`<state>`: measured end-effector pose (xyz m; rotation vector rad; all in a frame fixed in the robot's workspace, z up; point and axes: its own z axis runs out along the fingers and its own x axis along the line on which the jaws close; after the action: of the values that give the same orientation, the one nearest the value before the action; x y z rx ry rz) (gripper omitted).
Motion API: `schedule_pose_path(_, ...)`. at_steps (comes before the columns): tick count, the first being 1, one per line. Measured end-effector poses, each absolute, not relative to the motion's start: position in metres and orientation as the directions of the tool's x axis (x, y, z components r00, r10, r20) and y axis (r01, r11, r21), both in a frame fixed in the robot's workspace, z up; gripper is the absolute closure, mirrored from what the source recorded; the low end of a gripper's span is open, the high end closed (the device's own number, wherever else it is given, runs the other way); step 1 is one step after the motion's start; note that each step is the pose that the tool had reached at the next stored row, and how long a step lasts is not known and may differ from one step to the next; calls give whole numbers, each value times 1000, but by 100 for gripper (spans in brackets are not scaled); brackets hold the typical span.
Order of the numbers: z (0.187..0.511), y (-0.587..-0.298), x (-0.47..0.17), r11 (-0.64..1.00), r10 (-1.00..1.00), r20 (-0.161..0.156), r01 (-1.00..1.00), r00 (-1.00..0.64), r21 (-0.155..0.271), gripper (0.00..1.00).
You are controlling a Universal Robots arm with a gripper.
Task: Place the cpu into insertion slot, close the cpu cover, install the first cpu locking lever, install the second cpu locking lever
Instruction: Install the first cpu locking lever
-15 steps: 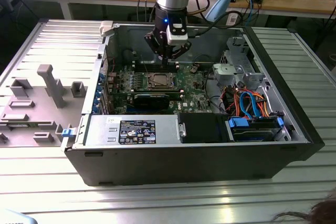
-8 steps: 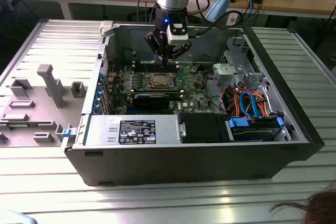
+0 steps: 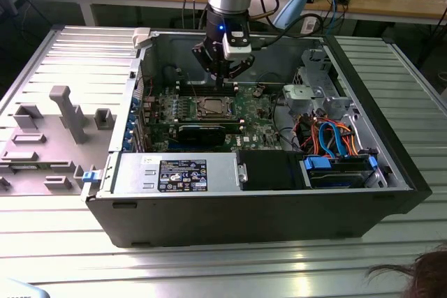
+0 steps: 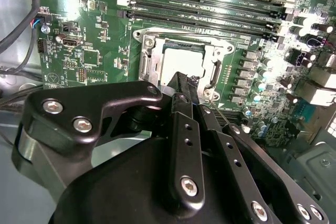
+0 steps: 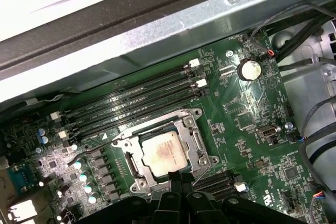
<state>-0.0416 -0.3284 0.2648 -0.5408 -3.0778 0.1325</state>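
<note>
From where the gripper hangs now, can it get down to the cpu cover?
Probably yes: the gripper hangs above the cpu cover, with nothing seen between them and the case open on top.

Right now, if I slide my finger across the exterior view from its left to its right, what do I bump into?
Grey plastic holder tray → green circuit board → silvery square cpu → orange and blue cables.
</note>
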Motion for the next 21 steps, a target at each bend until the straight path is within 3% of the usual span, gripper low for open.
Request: schedule_pose_path(21, 265, -328, -42, 950, 300, -1, 299, -954, -86, 89)
